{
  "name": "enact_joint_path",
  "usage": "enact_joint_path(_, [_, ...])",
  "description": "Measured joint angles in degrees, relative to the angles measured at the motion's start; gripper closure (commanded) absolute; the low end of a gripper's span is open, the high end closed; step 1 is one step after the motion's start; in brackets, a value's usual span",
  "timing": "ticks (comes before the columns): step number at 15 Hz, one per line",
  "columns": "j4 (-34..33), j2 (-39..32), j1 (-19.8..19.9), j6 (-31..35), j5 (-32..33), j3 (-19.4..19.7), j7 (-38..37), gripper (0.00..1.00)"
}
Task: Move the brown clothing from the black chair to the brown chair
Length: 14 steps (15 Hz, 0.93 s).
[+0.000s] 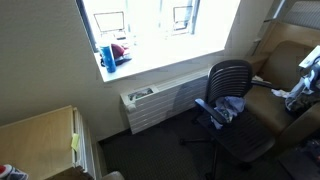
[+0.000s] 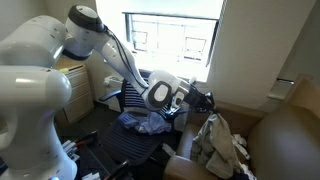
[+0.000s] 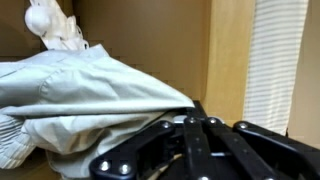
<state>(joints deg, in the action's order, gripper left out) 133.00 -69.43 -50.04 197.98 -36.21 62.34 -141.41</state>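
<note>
The brown clothing (image 3: 90,90) is a pale beige garment. In the wrist view its folds run in to my fingertips. In an exterior view it hangs bunched (image 2: 215,145) over the brown chair (image 2: 285,140), just below my gripper (image 2: 203,100). My gripper (image 3: 195,112) is shut, with the cloth's edge pinched at the tips. In an exterior view the gripper (image 1: 308,68) is over the brown chair (image 1: 265,105) with the clothing (image 1: 298,95) under it. The black chair (image 1: 228,80) stands beside it and also shows in an exterior view (image 2: 120,150).
Blue clothing (image 1: 225,108) lies on the black chair's seat and also shows in an exterior view (image 2: 145,122). A radiator (image 1: 160,105) and a window sill with objects (image 1: 115,55) are behind. A wooden desk (image 1: 40,140) stands nearby.
</note>
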Motion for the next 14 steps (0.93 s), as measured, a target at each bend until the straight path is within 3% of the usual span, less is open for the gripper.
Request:
enact_joint_path(1, [0.1,-2.8,-3.7,-0.2,-3.4,0.5,-1.9,0.92])
enact_joint_path(3, [0.2,-5.7,-6.5,-0.6,-4.4,0.4,-3.1,0.77])
enact_joint_path(4, [0.2,-5.8,-6.2,-0.6,-4.4,0.4,-3.1,0.47])
enact_joint_path(6, [0.2,-5.6,-4.9,-0.4,-4.8,0.4,-2.5,0.46])
enact_joint_path(7, [0.3,-5.7,-4.6,-0.5,-5.9,0.2,-1.6,0.41])
enact_joint_path(9, [0.7,-5.0,-4.3,-0.6,-7.1,-0.5,-0.4,0.26])
enact_joint_path(12, [1.2,1.7,-5.1,-0.6,-2.5,-1.1,-0.4,0.05])
enact_joint_path(13, [1.7,4.4,-6.4,-0.6,-1.5,-1.3,-0.3,0.22])
enact_joint_path(14, [2.5,7.1,-8.2,-0.6,-1.8,-1.9,0.6,0.16])
